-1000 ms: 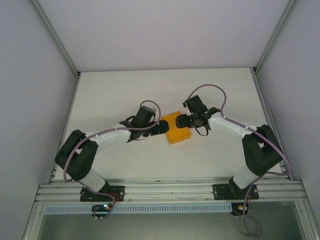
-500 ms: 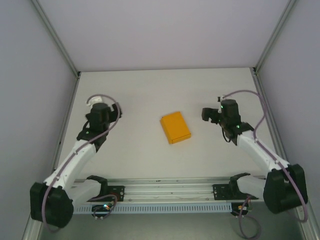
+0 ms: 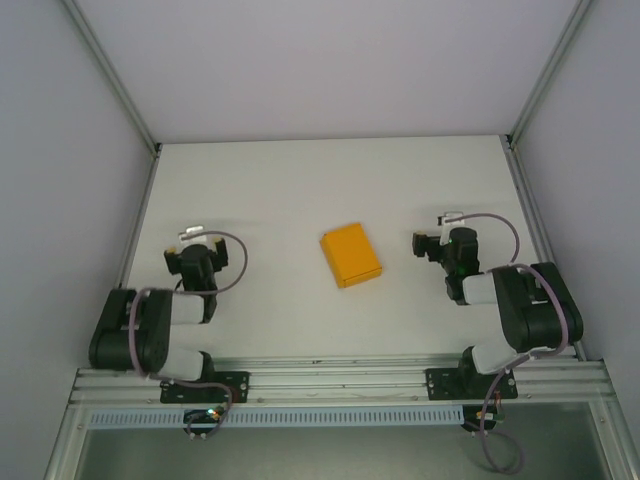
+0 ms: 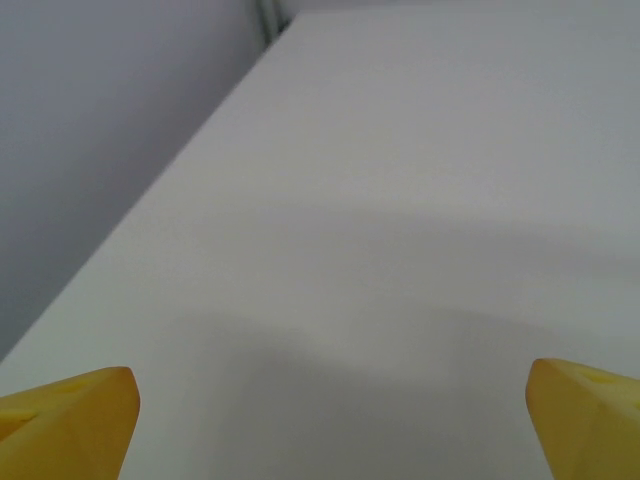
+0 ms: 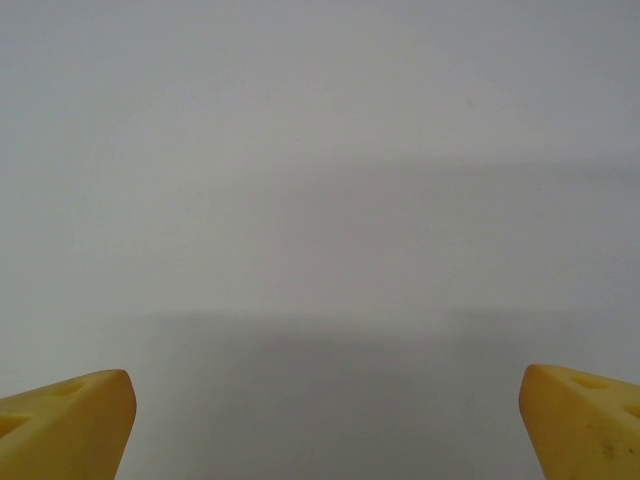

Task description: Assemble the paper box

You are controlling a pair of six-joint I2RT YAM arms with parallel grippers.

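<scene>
Pincers: left gripper [image 3: 193,240] and right gripper [image 3: 428,244] both released, empty, drawn back from centre | small orange-yellow rectangular card box [image 3: 351,254] closed, alone mid white table [image 3: 300,180] | assembly looks finished.

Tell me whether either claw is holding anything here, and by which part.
Nothing is held. The left claw and right claw are both open and empty, and the paper box lies alone on the table, apart from both.

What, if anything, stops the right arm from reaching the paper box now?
Likely nothing, so yes: the paper box lies flat mid-table, only tabletop between it and the right end effector, whose jaws stand open.
</scene>
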